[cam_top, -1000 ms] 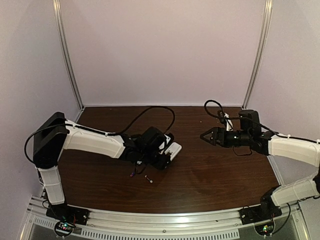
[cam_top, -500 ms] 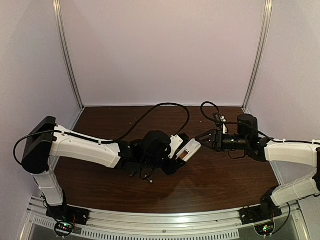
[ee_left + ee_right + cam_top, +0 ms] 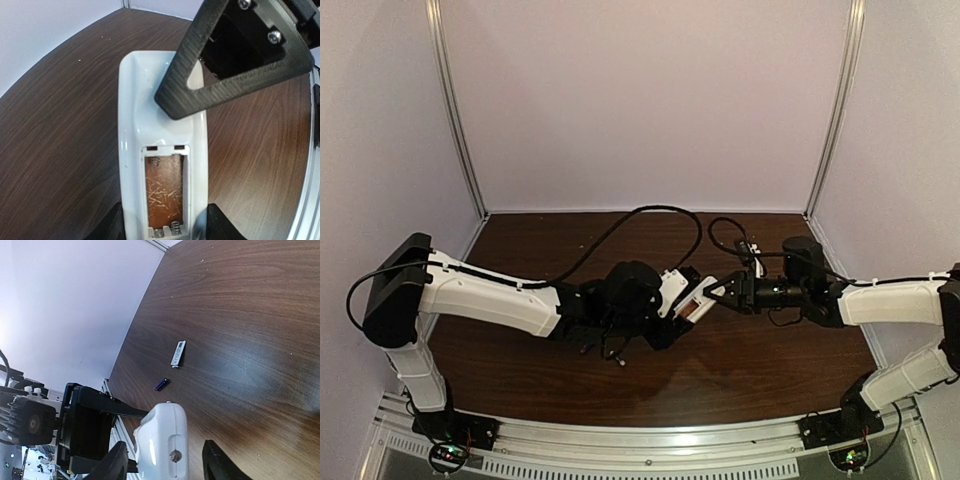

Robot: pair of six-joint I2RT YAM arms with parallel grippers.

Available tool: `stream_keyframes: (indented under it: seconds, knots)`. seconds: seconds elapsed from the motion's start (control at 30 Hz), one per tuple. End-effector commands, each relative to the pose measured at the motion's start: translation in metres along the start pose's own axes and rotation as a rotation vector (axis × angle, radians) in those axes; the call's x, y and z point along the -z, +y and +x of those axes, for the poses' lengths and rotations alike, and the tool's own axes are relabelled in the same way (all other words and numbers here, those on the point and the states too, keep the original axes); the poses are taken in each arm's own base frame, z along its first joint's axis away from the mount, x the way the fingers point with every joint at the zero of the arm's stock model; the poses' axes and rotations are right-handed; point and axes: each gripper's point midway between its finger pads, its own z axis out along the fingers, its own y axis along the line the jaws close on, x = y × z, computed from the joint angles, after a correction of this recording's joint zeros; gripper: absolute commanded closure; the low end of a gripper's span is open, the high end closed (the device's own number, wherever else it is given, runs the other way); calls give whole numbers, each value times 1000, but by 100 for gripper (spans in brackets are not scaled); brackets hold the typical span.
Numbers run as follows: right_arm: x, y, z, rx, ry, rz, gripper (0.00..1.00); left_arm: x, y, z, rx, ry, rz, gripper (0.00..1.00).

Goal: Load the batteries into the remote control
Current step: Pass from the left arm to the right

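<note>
White remote control (image 3: 132, 130) pinched in outstretched left pincer (image 3: 165, 225); right pincer (image 3: 165, 445) spread astride tip.

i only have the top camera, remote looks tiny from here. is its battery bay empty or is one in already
Observer: Empty. The left wrist view looks straight into the remote control: its bay is open and bare, with only the springs at the near end.
Operator: ok so where's a battery i can go for
Observer: The right wrist view shows one battery lying loose on the table, close to a small white strip. Only one shows there.
Operator: has the right gripper clamped the remote
Observer: Not yet. The right gripper has its fingers on either side of the remote's end, with a slim gap on each side.
</note>
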Motion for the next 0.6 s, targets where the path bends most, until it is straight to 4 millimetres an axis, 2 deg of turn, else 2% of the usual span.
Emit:
stream_keyframes:
  seconds: [0.0, 0.07, 0.33, 0.47, 0.57]
  knots:
    - [-6, 5, -1, 10, -1, -24, 53, 14, -8, -32, -9, -110, 33, 76]
    - [-6, 5, -2, 9, -3, -23, 59, 14, -10, -31, -14, -110, 36, 76]
    - [-9, 5, -2, -1, 4, -27, 73, 16, -10, -31, -23, -113, 39, 76]
    - [-10, 4, -2, -8, 9, -31, 68, 16, -14, -31, -35, -114, 58, 77]
    - [-11, 5, -2, -9, 12, -36, 70, 16, -15, -31, -41, -115, 64, 77]
